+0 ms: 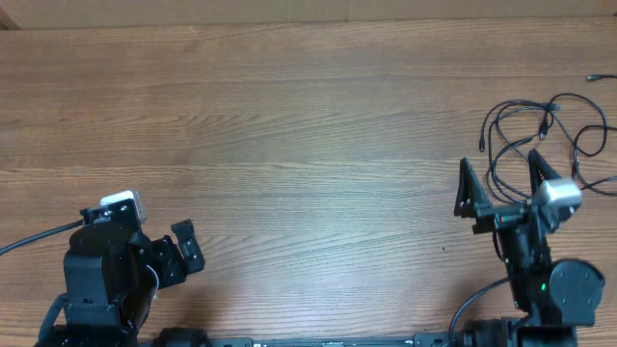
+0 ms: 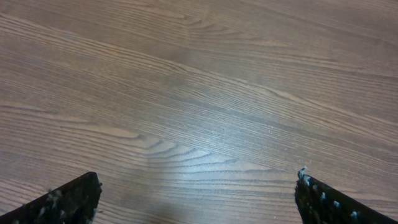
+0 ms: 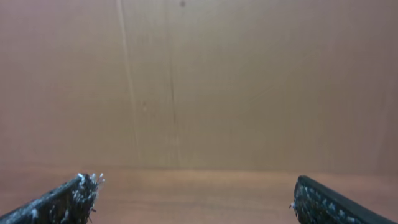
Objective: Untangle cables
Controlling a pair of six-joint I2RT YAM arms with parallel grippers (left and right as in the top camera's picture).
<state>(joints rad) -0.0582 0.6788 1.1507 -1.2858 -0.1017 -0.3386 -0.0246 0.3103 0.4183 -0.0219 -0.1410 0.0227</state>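
Note:
The cables (image 1: 540, 130) are thin black cords lying in a loose tangle of loops on the wooden table (image 1: 289, 125) at the far right, with small plug ends showing. My right gripper (image 1: 501, 178) is open and empty, raised just in front of the tangle, its right finger overlapping the nearest loops in the overhead view. The right wrist view shows only its two fingertips (image 3: 196, 190), the table's far part and a brown wall; no cable shows there. My left gripper (image 1: 186, 247) is open and empty at the front left, far from the cables; its fingertips (image 2: 199, 190) frame bare wood.
A small separate black plug end (image 1: 594, 77) lies at the right edge of the table. A brown wall runs along the table's far edge (image 1: 289, 21). The thicker black arm cable (image 1: 39, 236) trails off to the left.

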